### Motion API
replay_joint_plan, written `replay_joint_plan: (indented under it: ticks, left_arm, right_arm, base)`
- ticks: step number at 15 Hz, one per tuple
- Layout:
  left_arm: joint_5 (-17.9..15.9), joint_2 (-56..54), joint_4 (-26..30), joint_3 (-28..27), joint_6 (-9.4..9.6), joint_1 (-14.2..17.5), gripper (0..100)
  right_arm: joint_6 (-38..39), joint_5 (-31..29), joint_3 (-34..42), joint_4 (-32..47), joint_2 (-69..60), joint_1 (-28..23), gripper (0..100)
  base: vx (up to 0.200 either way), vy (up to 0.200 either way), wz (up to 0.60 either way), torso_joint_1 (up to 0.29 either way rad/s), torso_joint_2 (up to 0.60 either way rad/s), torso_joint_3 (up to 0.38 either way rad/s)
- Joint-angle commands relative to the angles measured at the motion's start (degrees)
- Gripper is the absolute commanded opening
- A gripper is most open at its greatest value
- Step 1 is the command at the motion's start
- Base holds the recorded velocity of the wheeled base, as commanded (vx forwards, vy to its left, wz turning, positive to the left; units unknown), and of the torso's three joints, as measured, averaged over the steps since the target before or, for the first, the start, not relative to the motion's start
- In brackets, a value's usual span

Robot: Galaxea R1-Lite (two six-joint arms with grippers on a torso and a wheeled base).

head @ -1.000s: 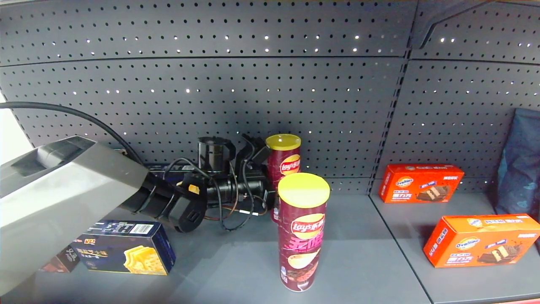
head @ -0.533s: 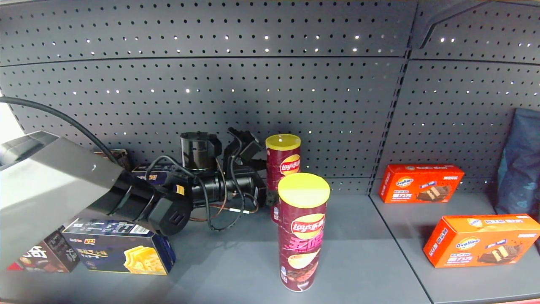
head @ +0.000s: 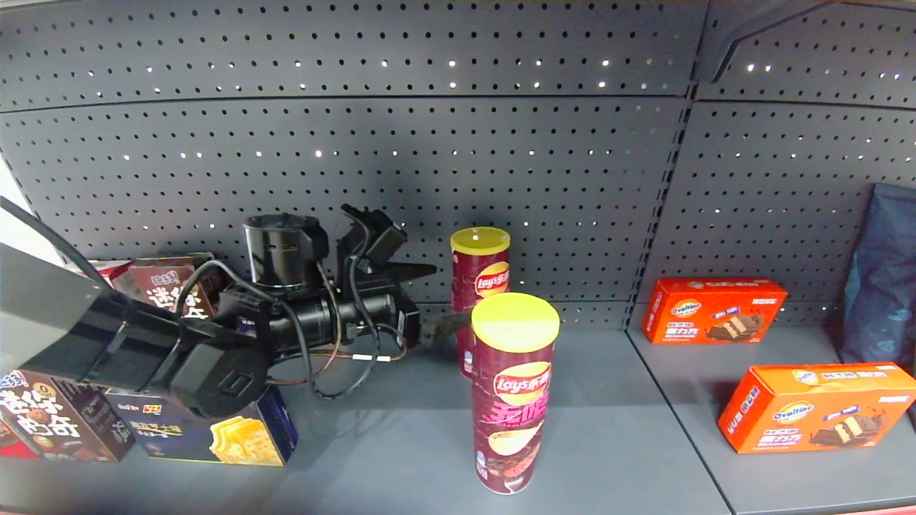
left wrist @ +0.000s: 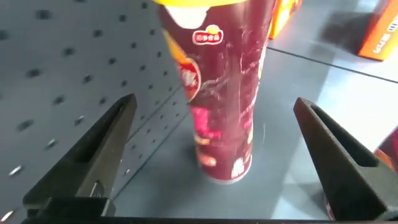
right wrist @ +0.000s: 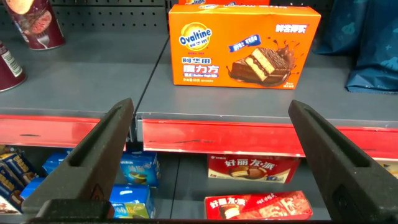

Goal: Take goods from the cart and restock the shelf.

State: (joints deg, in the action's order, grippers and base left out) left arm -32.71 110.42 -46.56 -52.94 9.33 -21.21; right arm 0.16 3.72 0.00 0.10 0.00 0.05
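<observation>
The grey shelf (head: pixel 608 443) runs across the lower half of the head view, with the pegboard (head: pixel 501 157) rising behind it. The left arm lies in from the left edge, over a dark blue biscuit box (head: pixel 207 425) at lower left. Two orange boxes (head: pixel 712 310) sit at right, one behind the other. At centre stand two upright crisp cans: the front can (head: pixel 514 393) nearer the camera, and the rear can (head: pixel 481 275) against the pegboard.

The left gripper (head: pixel 438 300) is just left of the rear can, fingers spread wide and holding nothing. The can's long axis is vertical, and it lies straight ahead of the gripper's opening. This arm is far the nearer one, and any pull-back should probably run straight leftward along the shelf so neither finger tips the can.

The left wrist view adds what the head view hides: clear gaps between the rear can (left wrist: pixel 221 143) and both fingers.

The right gripper (right wrist: pixel 210 107) hangs wide and empty before the shelf's red edge, facing an orange box (right wrist: pixel 244 45)
</observation>
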Motion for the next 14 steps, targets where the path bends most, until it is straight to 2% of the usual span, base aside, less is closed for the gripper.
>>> replay_joint_plan:
  ticks: [1,5,6,7,8,9,10,14]
  left_arm:
    - [0.89,-4.16,-0.03,2.41,0.08,0.91,100]
    - [2.74,-6.98,-0.03,6.63,0.08,2.23,100]
    - [4.85,-7.15,-0.03,7.5,0.08,2.32,100]
    - [8.36,-7.15,0.15,7.86,0.78,2.4,100]
    - [9.94,-7.06,0.24,7.77,1.66,2.32,100]
    - [13.2,-6.89,0.5,7.86,4.56,2.23,100]
    - [15.13,-5.74,0.76,8.3,9.92,1.44,100]
    - [15.13,-2.93,0.68,7.86,9.83,-1.02,100]
  right_arm:
    - [0.02,-0.03,0.0,-0.01,0.0,0.04,100]
    - [0.02,-0.03,0.0,-0.01,0.0,0.04,100]
    - [0.02,0.06,0.0,-0.01,0.0,0.04,100]
    - [0.02,-0.03,0.0,-0.01,0.0,0.04,100]
    - [0.02,0.06,0.0,-0.01,0.0,0.04,100]
    - [0.02,0.06,0.0,-0.01,0.0,0.04,100]
    - [0.02,-0.03,0.0,-0.01,0.0,0.04,100]
    - [0.02,0.06,0.0,-0.01,0.0,0.04,100]
  base:
    - [0.0,0.0,0.0,0.0,0.0,0.0]
    - [0.0,0.0,0.0,0.0,0.0,0.0]
    - [0.0,0.0,0.0,0.0,0.0,0.0]
    - [0.0,0.0,0.0,0.0,0.0,0.0]
    - [0.0,0.0,0.0,0.0,0.0,0.0]
    - [0.0,0.0,0.0,0.0,0.0,0.0]
    - [0.0,0.0,0.0,0.0,0.0,0.0]
    - [0.0,0.0,0.0,0.0,0.0,0.0]
